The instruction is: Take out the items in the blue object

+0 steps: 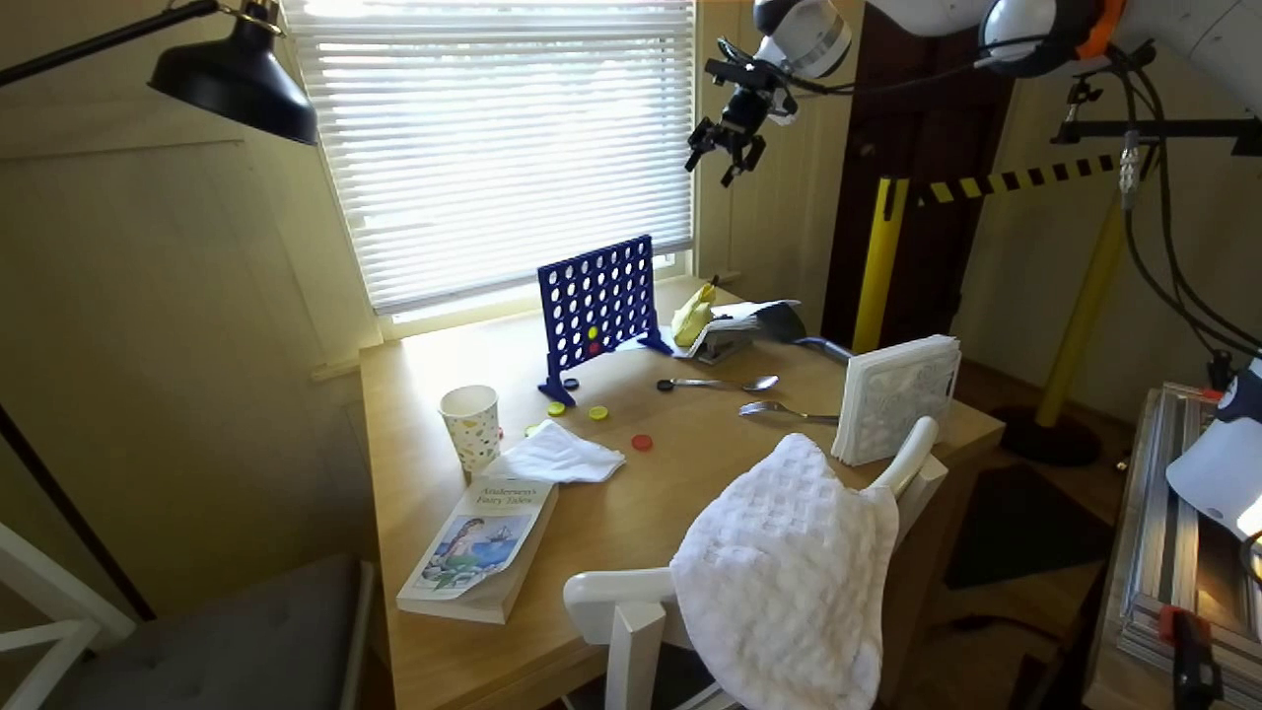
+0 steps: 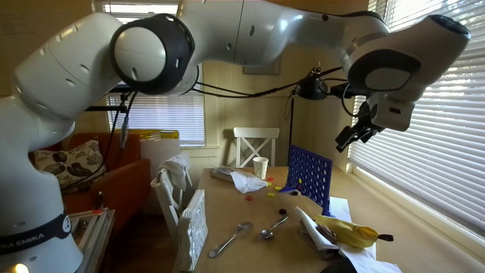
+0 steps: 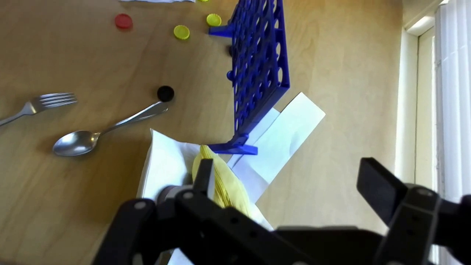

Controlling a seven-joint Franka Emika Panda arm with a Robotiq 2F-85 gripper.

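The blue grid (image 1: 597, 296) stands upright on its feet on the table. It also shows in an exterior view (image 2: 310, 174) and the wrist view (image 3: 262, 109). In an exterior view a yellow disc (image 1: 593, 333) sits above a red disc (image 1: 594, 348) in a low part of the grid. Several discs lie loose on the table, among them a red disc (image 3: 123, 21), a yellow disc (image 3: 181, 32) and a black disc (image 3: 165, 93). My gripper (image 1: 712, 170) is open and empty, high above the table beyond one end of the grid. Its fingers are wide apart in the wrist view (image 3: 287, 165).
A yellow pouch (image 2: 352, 231) and papers lie by one foot of the grid. A spoon (image 3: 77, 142), a fork (image 3: 48, 103) and a white napkin stack (image 1: 892, 399) are nearby. A cup (image 1: 470, 429), a napkin (image 1: 562, 456) and a book (image 1: 483, 552) stand farther off. Window blinds border the table.
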